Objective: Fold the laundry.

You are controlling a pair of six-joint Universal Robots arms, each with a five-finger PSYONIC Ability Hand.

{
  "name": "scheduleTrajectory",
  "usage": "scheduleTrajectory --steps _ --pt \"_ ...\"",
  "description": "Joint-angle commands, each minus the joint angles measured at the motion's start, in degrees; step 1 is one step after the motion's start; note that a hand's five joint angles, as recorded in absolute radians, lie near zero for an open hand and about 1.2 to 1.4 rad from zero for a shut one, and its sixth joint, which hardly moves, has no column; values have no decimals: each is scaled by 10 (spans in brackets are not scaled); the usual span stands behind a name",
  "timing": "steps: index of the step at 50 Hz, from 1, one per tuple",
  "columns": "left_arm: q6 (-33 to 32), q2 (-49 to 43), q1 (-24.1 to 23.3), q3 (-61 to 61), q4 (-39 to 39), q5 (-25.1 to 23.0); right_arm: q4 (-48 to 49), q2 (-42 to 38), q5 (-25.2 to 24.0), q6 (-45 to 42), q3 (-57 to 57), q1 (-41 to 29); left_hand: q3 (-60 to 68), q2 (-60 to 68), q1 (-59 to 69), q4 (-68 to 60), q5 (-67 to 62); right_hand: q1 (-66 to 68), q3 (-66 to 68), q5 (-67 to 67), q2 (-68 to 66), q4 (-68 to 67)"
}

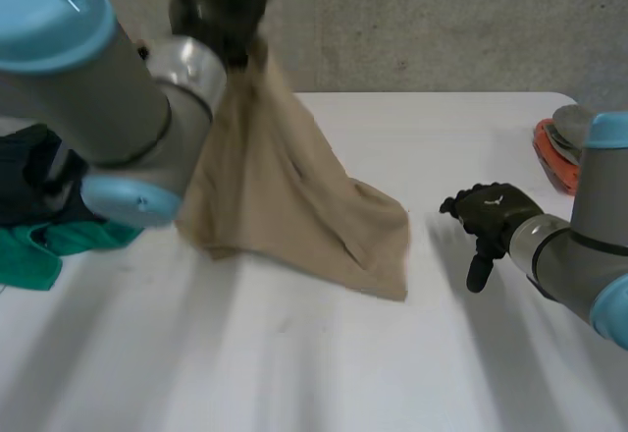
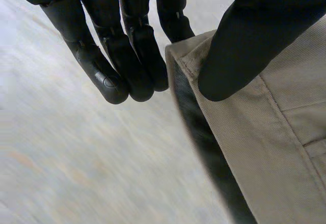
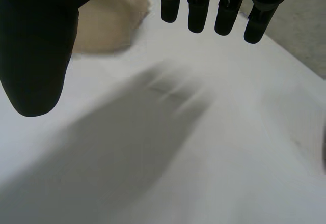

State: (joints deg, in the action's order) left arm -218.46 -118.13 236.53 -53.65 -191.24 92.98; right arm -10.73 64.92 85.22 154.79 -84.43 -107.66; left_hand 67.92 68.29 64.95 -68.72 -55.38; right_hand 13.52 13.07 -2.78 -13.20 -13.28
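**Stock at hand: one beige cloth lifted, right hand free**

1. Beige cloth (image 1: 285, 187). Task item. I hold its top high over the far left part of the table (image 1: 294, 373). It hangs as a cone. Its lower hem spreads on the table near the middle, and one corner reaches toward my right hand. A stitched band runs along the held edge, with a seam line below it.

2. My left hand (image 1: 221, 0). It is raised above the far edge of the table and pinches the top of the beige cloth. In the left wrist view my thumb (image 2: 244, 46) presses on the stitched band. My fingers (image 2: 127, 56) are bent towards the thumb, and the one nearest it goes behind the cloth's edge.

3. My right hand (image 1: 491, 218). It is over the right side of the table, near the cloth's low corner but apart from it. It holds nothing. In the right wrist view the fingers (image 3: 198, 5) are straight and a little spread, with the thumb (image 3: 35, 51) set wide of them.

4. Green cloth (image 1: 39, 245). It is bunched at the left edge of the table.

5. Dark cloth (image 1: 29, 172). It lies on the far side of the green cloth, touching it.

6. Orange item (image 1: 551, 155). It is at the right edge of the table with a grey piece (image 1: 574, 123) on it. I cannot tell what they are.
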Motion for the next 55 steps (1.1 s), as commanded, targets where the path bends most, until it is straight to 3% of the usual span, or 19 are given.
scheduleTrajectory --steps 1,5,11,13,14,18,21,25,29,33,35,39,43,46,51,55 --pt "22 -42 -70 141 -13 -43 0 22 27 30 18 35 121 117 150 -113 -146 -7 -2 -1 3 4" --pt "34 -97 -112 174 13 -79 0 34 39 52 30 67 121 117 150 -113 -146 -8 -4 1 5 6" --pt "101 -180 -163 159 45 -167 0 37 54 70 51 108 121 117 150 -113 -146 -8 -4 1 5 6" --pt "119 -192 -171 154 53 -182 0 34 55 69 56 114 -68 -71 -38 76 42 -8 -4 1 5 6" --pt "134 -193 -178 151 60 -186 -2 31 53 69 60 119 -306 -309 -276 314 280 -8 -4 1 5 6" --pt "163 -172 -170 148 68 -161 -8 24 41 67 66 119 -565 -569 -535 573 539 -8 -4 1 5 6" --pt "175 -134 -157 136 70 -129 -11 21 22 64 65 116 -572 -576 -542 580 547 -8 -4 1 5 6" --pt "190 -35 -131 58 96 -41 -21 26 -33 40 59 110 -577 -581 -547 585 552 14 18 -21 -17 -16" --pt "187 33 -118 -40 132 10 -49 49 -141 -48 47 99 -574 -577 -544 582 548 44 48 -51 -47 -46" --pt "172 85 -99 -159 171 43 -94 67 -203 -134 30 85 -560 -564 -531 568 535 54 58 -61 -57 -56" --pt "166 104 -86 -208 180 48 -108 71 -212 -160 24 78 -560 -564 -531 568 535 52 57 -60 -55 -55" --pt "149 134 -40 -306 152 39 -119 76 -210 -184 11 56 -579 -583 -550 587 554 39 43 -46 -42 -41" --pt "116 121 25 -367 69 -12 -92 81 -206 -186 -7 34 -579 -583 -550 587 554 7 11 -14 -10 -9" --pt "93 94 45 -374 37 -49 -56 79 -200 -194 -27 17 -579 -583 -550 587 554 -2 3 -6 -2 -1" --pt "72 19 50 -345 1 -124 12 75 -166 -210 -56 6 -579 -583 -550 587 554 2 6 -9 -5 -4" --pt "85 -29 32 -314 -4 -157 40 72 -147 -207 -66 8 -579 -583 -550 587 554 2 6 -9 -5 -4"
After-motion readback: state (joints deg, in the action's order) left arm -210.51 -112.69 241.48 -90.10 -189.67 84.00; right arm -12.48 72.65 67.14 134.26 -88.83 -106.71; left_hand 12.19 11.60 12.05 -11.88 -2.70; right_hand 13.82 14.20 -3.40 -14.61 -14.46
